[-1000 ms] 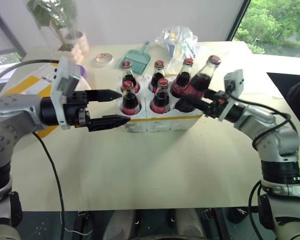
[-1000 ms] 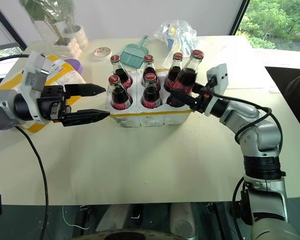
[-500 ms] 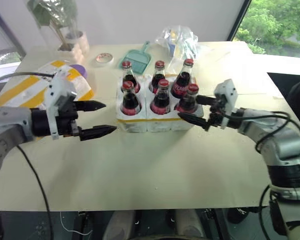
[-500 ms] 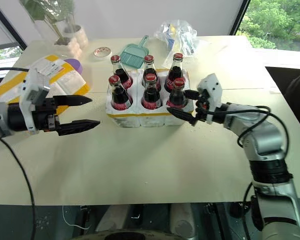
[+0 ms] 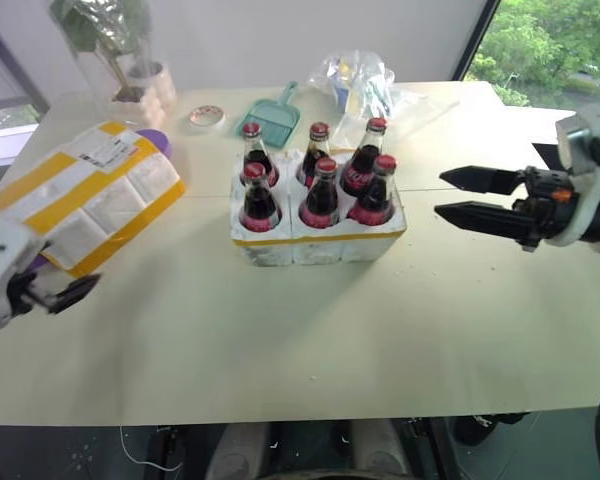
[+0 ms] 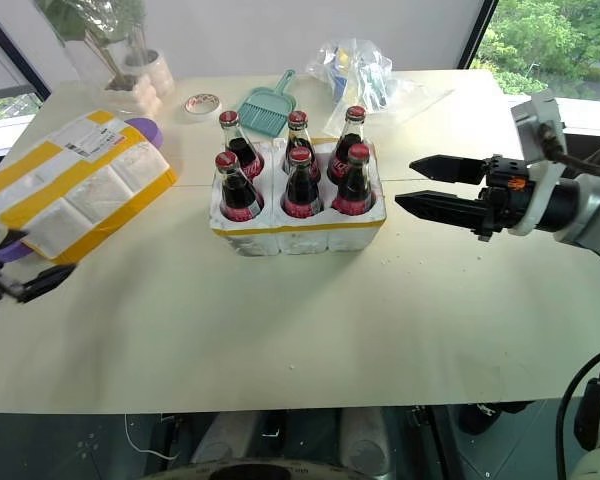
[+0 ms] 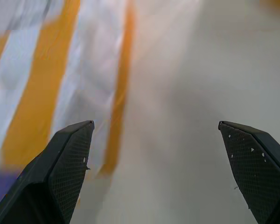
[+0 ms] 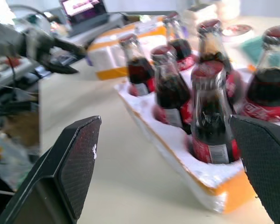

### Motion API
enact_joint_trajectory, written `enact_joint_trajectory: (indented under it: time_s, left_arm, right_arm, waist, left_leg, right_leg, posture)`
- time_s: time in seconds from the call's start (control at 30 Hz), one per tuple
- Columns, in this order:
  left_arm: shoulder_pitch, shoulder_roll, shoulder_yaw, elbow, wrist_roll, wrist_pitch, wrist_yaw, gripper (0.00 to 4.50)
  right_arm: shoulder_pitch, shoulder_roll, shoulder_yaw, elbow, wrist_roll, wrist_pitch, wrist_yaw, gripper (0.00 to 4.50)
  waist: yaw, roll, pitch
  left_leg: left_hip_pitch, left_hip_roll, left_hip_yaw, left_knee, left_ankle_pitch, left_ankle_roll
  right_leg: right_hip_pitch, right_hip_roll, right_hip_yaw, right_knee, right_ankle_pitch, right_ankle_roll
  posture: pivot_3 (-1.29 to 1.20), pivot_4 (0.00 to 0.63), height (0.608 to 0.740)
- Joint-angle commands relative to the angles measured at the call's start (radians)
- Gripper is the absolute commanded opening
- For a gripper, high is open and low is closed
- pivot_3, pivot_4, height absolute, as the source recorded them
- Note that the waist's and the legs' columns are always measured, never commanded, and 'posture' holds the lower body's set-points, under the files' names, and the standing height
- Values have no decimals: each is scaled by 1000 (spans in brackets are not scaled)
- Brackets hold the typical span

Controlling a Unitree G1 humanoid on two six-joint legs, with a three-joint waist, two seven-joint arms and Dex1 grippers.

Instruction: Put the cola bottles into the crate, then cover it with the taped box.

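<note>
So the loading half looks finished to me: all six cola bottles [image 6: 298,180] stand upright in the wells of the crate [image 6: 298,233], one bottle per well, red caps up, none leaning that I can see. That crate sits near the middle of the desk [image 6: 310,330], a little toward the far edge. What I have left is the cover. The taped box [image 6: 75,190] lies tilted near the desk's left edge, well apart from the crate, with its shipping label facing up toward the far-left corner. My left gripper [image 5: 55,293] is down by the left edge, just beside the near end of that box; from its wrist camera I see both fingers spread wide with nothing between them and the yellow stripes just ahead. My right gripper [image 6: 435,185] hangs off the crate's right side, apart from the bottles, its jaws wide and empty, pointing toward the crate. A teal dustpan [image 6: 265,105], a roll of tape [image 6: 202,103] and a plastic bag [image 6: 365,75] sit along the far edge, out of my way. My judgement: bottles done, box pickup and placement all still to do.
</note>
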Motion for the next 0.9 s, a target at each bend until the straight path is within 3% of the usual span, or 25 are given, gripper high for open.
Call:
enact_joint_trajectory:
  time_s: [0.03, 0.37, 0.8, 0.9]
  left_arm:
    - [13, 33, -68, 67, 193, -97, 103, 4500]
    - [-239, 21, -400, 453, 476, -412, 329, 4500]
    - [-510, -20, -591, 848, 585, -610, 418, 4500]
    - [-560, -31, -605, 900, 574, -647, 403, 3666]
  right_arm:
    - [-38, 6, -30, -58, 57, -1, -13, 4460]
    - [-137, 16, -22, -131, 185, 37, -64, 4460]
    - [-135, -27, -76, -152, 274, 54, -113, 4460]
    - [-136, -37, -83, -145, 307, 72, -123, 4500]
  waist:
    - [10, 0, 0]
    - [20, -1, -1]
    - [22, -2, -1]
    - [21, -3, -2]
  left_leg:
    - [0, 0, 0, 0, -1, -2]
    - [-1, 0, 0, -1, -2, -3]
    - [-3, 0, 1, -1, -1, -2]
    - [-3, -1, 1, 0, -1, -2]
  right_leg:
    - [0, 0, 0, -1, 0, 0]
    - [-1, 0, 0, -2, 2, 3]
    - [-4, 0, 0, 0, 3, 3]
    - [-3, -1, -1, 1, 3, 3]
  posture:
    - [0, 150, 738]
    - [0, 150, 738]
    - [0, 150, 738]
    - [0, 150, 738]
